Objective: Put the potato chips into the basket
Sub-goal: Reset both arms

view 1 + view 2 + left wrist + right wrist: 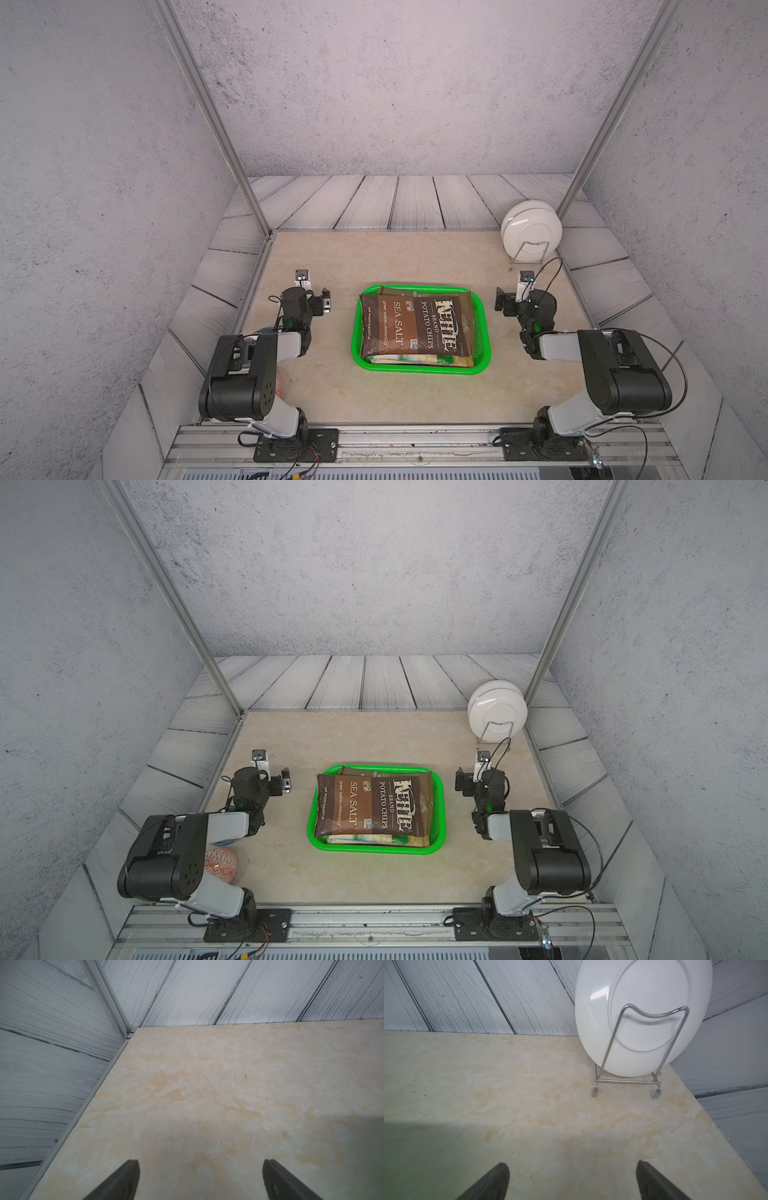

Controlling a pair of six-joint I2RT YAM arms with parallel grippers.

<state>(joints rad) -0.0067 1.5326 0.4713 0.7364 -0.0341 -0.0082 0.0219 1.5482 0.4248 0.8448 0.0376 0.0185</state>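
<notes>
Chips (415, 324) sat stacked in basket (415, 370) at frame centre, brown one on top; lower ones mostly hidden, count unclear. Left pincer (200, 1167) and right pincer (573, 1167) were apart, empty, over bare bench (207, 1084). Task looked done; best to hold clear, not nudge stack.

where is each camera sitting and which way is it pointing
Top views: high above the robot's base, looking down and forward at the basket of chips; both arms, left gripper and right gripper show.
Left wrist: on the left arm, facing the table's far corner and wall; only its open fingertips show.
Right wrist: on the right arm, facing the white plate in its wire rack; open fingertips show.
Shared: right wrist and top views both catch the plate.
</notes>
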